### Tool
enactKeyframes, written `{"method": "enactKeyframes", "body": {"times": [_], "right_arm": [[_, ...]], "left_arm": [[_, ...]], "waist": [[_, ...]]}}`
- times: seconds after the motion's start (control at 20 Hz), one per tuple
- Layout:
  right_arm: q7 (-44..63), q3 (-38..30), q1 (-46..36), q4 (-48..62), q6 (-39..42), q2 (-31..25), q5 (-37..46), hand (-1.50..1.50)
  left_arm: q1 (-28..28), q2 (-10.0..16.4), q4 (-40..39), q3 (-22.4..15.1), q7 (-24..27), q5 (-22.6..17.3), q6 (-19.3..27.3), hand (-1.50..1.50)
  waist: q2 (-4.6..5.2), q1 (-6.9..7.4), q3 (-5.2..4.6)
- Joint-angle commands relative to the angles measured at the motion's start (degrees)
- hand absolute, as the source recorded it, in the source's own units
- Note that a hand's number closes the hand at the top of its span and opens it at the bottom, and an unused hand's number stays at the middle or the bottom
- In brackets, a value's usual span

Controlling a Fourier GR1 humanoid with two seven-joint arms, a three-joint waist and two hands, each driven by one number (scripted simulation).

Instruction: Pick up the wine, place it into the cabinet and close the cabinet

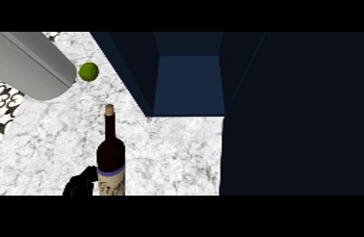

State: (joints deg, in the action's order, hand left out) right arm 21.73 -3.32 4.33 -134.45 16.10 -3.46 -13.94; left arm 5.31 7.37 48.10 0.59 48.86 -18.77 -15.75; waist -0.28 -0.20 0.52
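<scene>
The black left hand (78, 184) sits just left of the tall dark glass wine bottle (111, 156); gripping or not, I can't tell. One sideways nudge could topple it.

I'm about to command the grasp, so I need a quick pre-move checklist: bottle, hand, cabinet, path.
1. Wine bottle upright on the counter: ok.
2. Cabinet open: ok.
3. Left hand beside the bottle's label: ok.
4. Hold on the bottle: cannot tell.
5. Lime off the line from bottle to cabinet: ok.
6. Right hand in view: not ok.
</scene>
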Motion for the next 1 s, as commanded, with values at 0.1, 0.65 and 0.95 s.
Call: {"method": "enactKeyframes", "body": {"times": [0.1,0.65,0.95], "right_arm": [[-1.0,2.1,-0.3,1.1,0.2,0.9,2.2,-1.5],[0.7,1.1,-0.3,-1.1,-1.5,1.3,1.3,-1.5],[0.3,0.6,-0.3,0.6,-0.8,0.9,0.8,-1.5]], "left_arm": [[0.6,-1.6,-4.1,-1.1,5.0,2.3,-2.5,1.5],[10.4,-2.1,23.9,-6.5,-6.3,-0.8,-2.9,1.5],[10.7,-1.1,38.7,-6.6,-20.9,-5.4,0.8,1.5]], "waist": [[0.27,0.18,-0.54],[0.15,0.41,-0.49],[0.21,0.27,-0.49]]}}
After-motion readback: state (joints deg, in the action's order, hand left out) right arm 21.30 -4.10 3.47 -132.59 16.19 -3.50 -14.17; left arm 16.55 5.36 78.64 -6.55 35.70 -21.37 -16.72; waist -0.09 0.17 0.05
